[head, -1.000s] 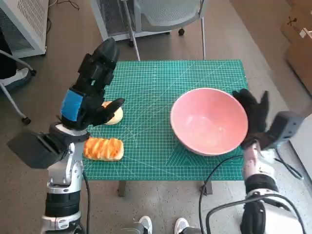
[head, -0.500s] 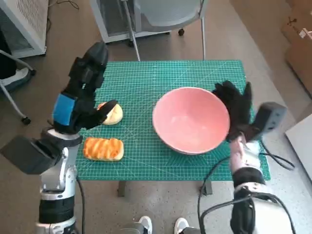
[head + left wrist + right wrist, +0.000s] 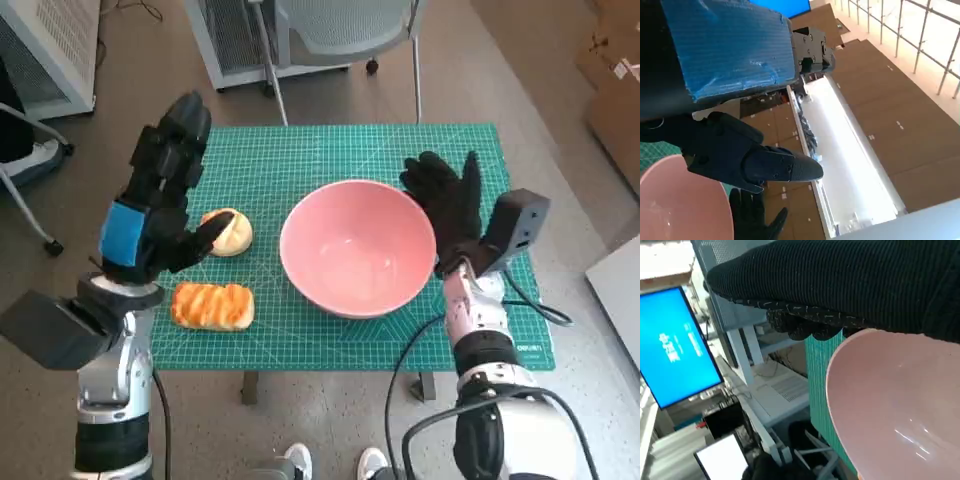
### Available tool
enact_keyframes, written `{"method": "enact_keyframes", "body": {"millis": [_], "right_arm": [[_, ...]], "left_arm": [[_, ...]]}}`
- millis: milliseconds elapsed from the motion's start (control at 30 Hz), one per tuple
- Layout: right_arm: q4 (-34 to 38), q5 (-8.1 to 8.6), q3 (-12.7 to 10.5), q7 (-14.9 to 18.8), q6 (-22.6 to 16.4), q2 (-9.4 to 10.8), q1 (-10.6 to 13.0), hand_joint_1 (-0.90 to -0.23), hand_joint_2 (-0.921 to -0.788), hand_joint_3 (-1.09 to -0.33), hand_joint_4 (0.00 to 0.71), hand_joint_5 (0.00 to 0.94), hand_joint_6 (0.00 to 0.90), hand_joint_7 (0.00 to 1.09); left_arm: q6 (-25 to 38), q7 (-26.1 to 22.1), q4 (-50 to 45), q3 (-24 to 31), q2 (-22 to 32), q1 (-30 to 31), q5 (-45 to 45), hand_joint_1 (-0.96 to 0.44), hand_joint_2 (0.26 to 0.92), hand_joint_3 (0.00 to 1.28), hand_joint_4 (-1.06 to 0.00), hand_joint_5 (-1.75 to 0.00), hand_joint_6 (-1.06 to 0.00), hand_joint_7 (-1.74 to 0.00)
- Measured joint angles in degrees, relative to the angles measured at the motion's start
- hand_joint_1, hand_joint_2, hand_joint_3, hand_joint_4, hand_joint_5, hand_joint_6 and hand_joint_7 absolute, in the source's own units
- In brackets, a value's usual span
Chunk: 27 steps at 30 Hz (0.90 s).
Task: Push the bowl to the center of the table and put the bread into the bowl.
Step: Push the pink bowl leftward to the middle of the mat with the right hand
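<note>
Head view: right hand (image 3: 448, 208) flat against pink bowl (image 3: 357, 247) rim.

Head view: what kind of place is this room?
Probably an office or lab: a green cutting mat covers the small table, a mesh office chair stands behind it, and a lit blue monitor shows nearby.

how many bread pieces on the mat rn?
2. A round bun partly behind the left robot hand; a glazed loaf nearer the table's front edge. Neither is in the pink bowl.

The bowl (image 3: 357, 260) sits mid-table (image 3: 300, 150), right hand (image 3: 447, 203) against its right side; both breads (image 3: 212, 305) lie left, under the left hand (image 3: 155, 205)
</note>
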Motion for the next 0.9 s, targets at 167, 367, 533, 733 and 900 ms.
{"method": "enact_keyframes", "body": {"millis": [167, 367, 533, 733, 900], "right_arm": [[0.01, -0.70, 0.58, -0.09, 0.37, 0.54, -0.59, -0.563, -0.921, -0.807, 0.363, 0.021, 0.454, 0.03], [0.03, -1.10, 0.93, -0.14, 0.45, 1.32, -1.29, -0.564, -0.921, -0.795, 0.366, 0.016, 0.455, 0.02], [0.03, -1.14, 1.16, -0.12, 0.47, 1.42, -1.74, -0.553, -0.921, -0.792, 0.366, 0.013, 0.457, 0.02], [-0.03, -1.30, 1.92, 0.58, 0.46, 0.40, -2.27, -0.531, -0.921, -0.843, 0.356, 0.006, 0.449, 0.02], [-1.04, -1.30, 2.59, 2.27, -1.22, -1.71, -2.93, -0.516, -0.921, -0.886, 0.324, 0.001, 0.419, 0.00]], "left_arm": [[0.08, 0.54, -0.02, 0.12, 0.00, 0.34, 0.11, -0.56, 0.921, 0.20, -0.04, -0.01, 0.00, -0.36], [0.09, 1.19, -0.02, 0.28, -0.05, 0.33, 0.37, -0.56, 0.921, 0.20, -0.04, -0.01, 0.00, -0.36], [0.08, 1.47, -0.02, 0.27, -0.19, 0.33, 0.54, -0.55, 0.921, 0.20, -0.04, -0.01, 0.00, -0.36], [0.08, 1.89, -0.02, 0.24, -0.28, 0.34, 0.65, -0.56, 0.921, 0.20, -0.04, -0.01, 0.00, -0.35], [0.08, 2.14, -0.02, 0.25, -0.28, 0.34, 0.72, -0.57, 0.921, 0.20, -0.04, -0.01, 0.00, -0.35]]}}
